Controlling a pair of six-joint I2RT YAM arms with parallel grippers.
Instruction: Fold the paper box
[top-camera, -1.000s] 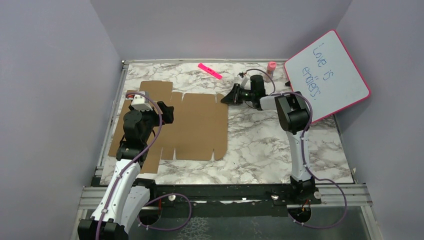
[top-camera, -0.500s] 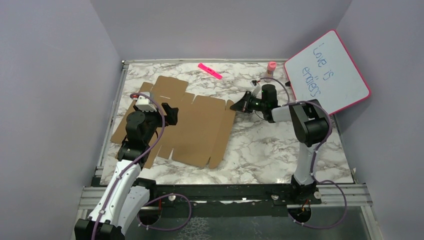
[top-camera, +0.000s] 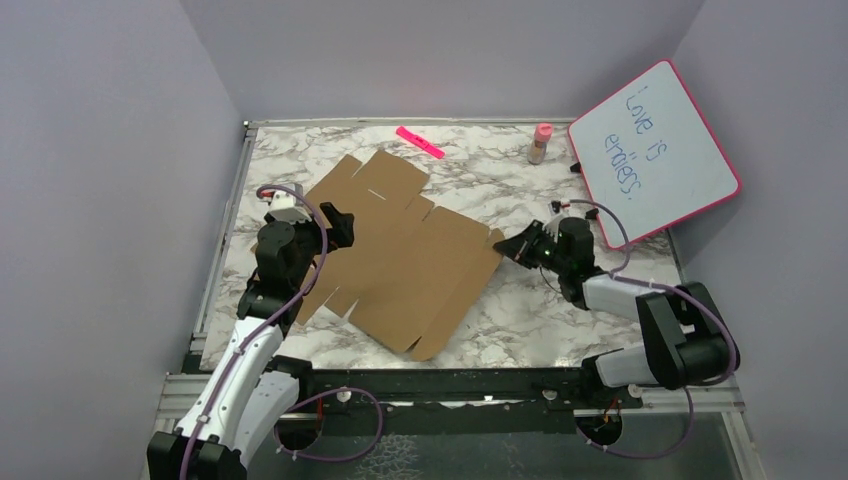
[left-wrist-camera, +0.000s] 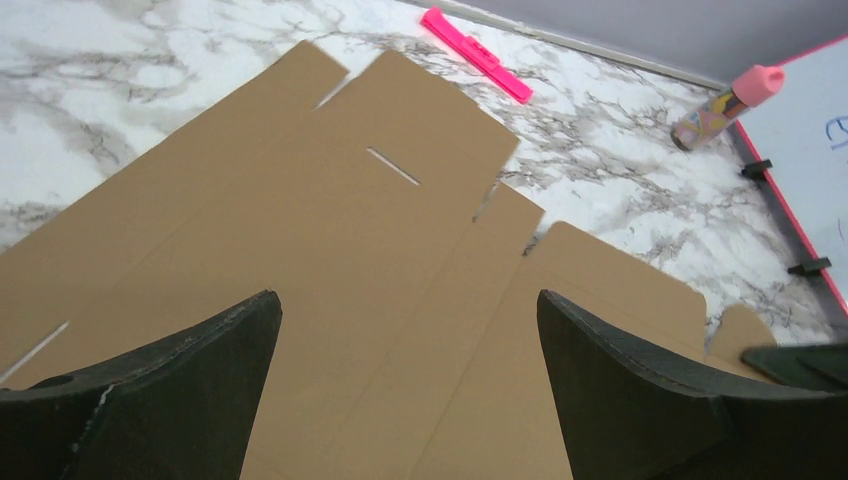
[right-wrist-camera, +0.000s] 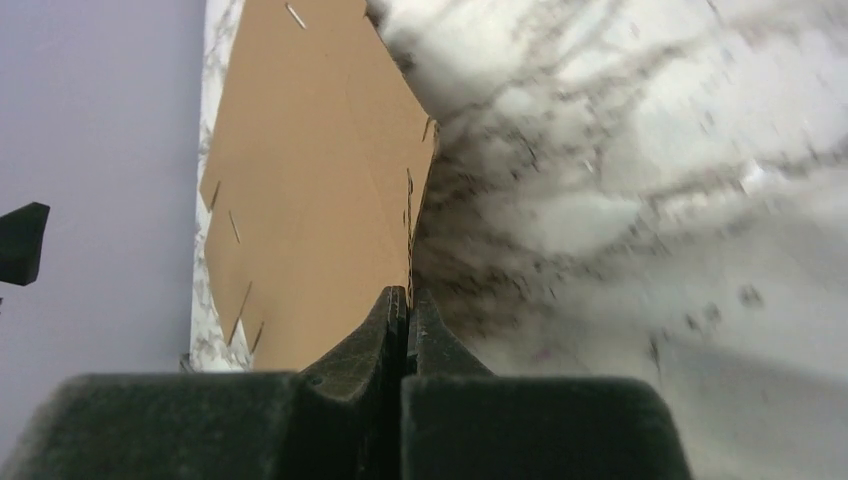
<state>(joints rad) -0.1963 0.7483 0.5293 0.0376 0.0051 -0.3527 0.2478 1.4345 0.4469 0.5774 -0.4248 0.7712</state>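
The paper box (top-camera: 400, 255) is a flat brown cardboard sheet with slots and flaps, lying skewed on the marble table. My right gripper (top-camera: 515, 247) is shut on its right edge flap. In the right wrist view the thin cardboard edge (right-wrist-camera: 310, 190) runs in between the closed fingertips of the right gripper (right-wrist-camera: 407, 295). My left gripper (top-camera: 335, 228) hovers over the sheet's left part, open. In the left wrist view, the left gripper (left-wrist-camera: 407, 300) has its fingers spread wide above the bare cardboard (left-wrist-camera: 380, 230), with nothing between them.
A pink marker (top-camera: 419, 141) lies at the table's far edge. A pink-capped bottle (top-camera: 541, 142) stands at the far right, beside a pink-framed whiteboard (top-camera: 655, 150) that leans on the right wall. Grey walls enclose the table on three sides.
The right gripper closed on the sheet's right edge and swung toward the near right, dragging and turning the sheet clockwise. The left gripper stayed open, nearly in place.
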